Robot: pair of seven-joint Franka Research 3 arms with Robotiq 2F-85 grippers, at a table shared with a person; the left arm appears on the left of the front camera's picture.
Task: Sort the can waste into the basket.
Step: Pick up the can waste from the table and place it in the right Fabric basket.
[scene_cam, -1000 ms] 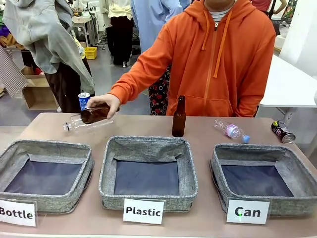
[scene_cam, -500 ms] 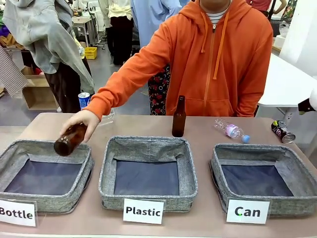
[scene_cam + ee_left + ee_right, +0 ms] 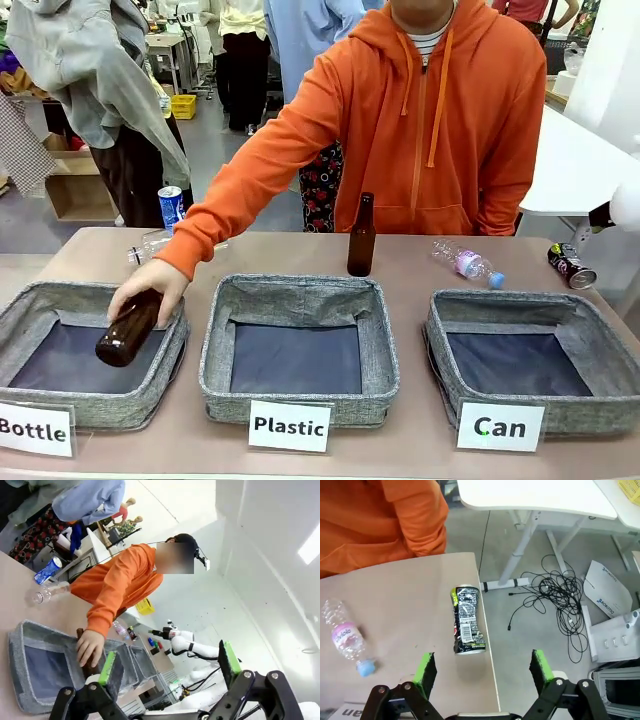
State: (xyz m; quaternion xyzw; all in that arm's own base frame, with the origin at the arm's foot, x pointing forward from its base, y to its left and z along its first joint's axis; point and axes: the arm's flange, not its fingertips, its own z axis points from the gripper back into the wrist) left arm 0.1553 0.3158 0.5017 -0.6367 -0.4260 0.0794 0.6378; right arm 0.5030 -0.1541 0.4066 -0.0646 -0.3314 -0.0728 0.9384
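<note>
A dented black can (image 3: 572, 266) lies on its side at the table's far right corner. In the right wrist view the same black can (image 3: 466, 621) rests near the table edge, just beyond my open right gripper (image 3: 483, 666) and slightly left of its middle. A blue and white can (image 3: 171, 205) stands at the far left, on the table's far edge. It shows as the blue can (image 3: 48, 570) far off in the left wrist view. My left gripper (image 3: 168, 659) hangs open in the air with nothing between its fingers. The grey basket (image 3: 520, 299) signed "Can" holds nothing.
A person in an orange hoodie lowers a brown bottle (image 3: 128, 328) into the basket (image 3: 60, 294) signed "Bottle". Another brown bottle (image 3: 361, 236) stands behind the "Plastic" basket (image 3: 300, 288). Clear plastic bottles (image 3: 466, 263) lie along the far edge. Cables (image 3: 555, 597) cover the floor past the table's edge.
The person's hand carried the brown bottle from the far left of the table down into the "Bottle" basket. My right arm edged into the front view's right side.
</note>
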